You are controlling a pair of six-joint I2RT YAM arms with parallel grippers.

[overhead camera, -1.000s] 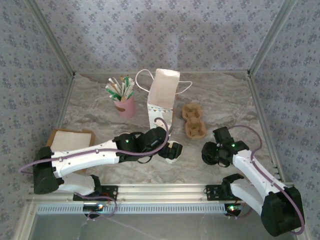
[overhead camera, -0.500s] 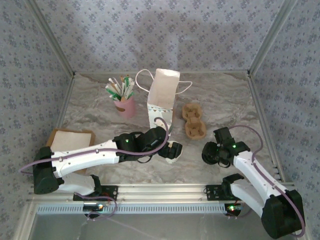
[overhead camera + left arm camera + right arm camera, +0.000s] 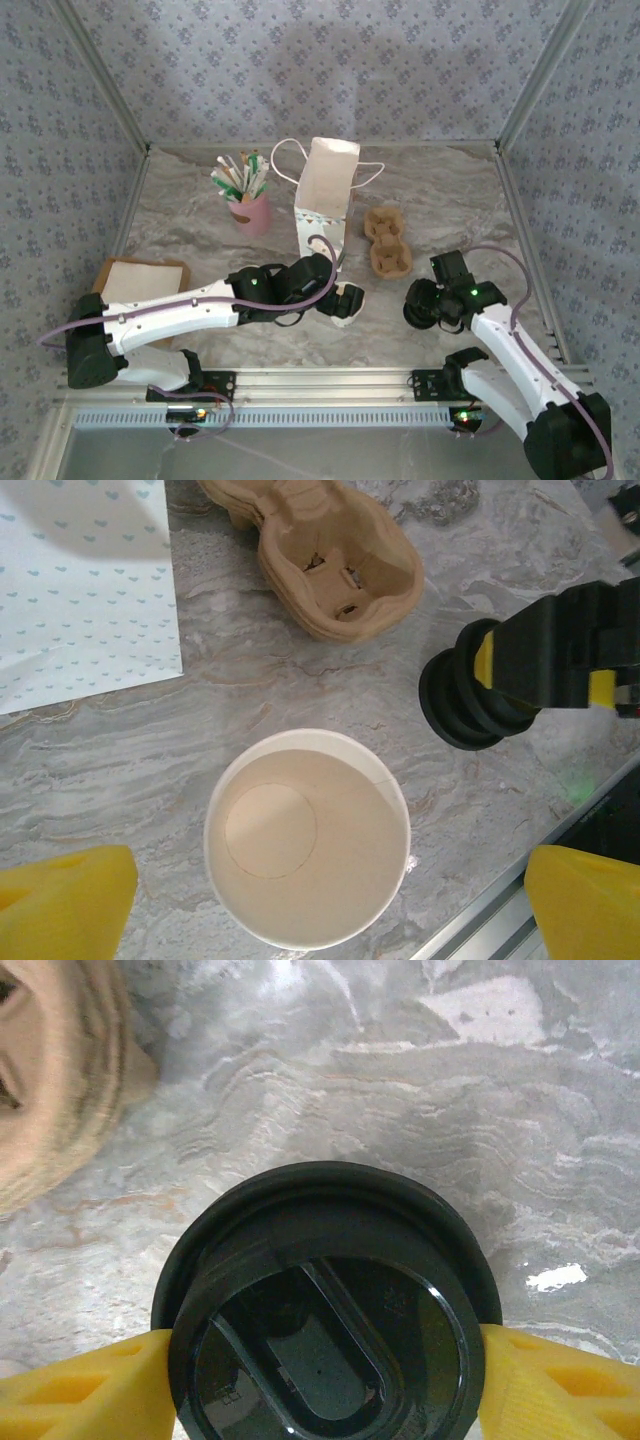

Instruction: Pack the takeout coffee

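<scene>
Right wrist view: the right gripper (image 3: 325, 1385) clamps the round black plastic lid (image 3: 325, 1290) by its rim, beside the brown pulp carrier (image 3: 50, 1070). The open white paper cup (image 3: 308, 838) stands on the marble table (image 3: 150, 750) beneath the left gripper (image 3: 325, 900), whose jaws are spread wide and empty. Steady the cup, keep the lid level, centre it, then press. Compared with a second ago, the right forearm has risen slightly and the cup is unmoved.

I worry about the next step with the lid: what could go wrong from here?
1. The black lid is pinched only at its rim by the right fingers; it may slip or pop out.
2. The paper cup stands free below the open left fingers; pressing the lid on could tip it.
</scene>
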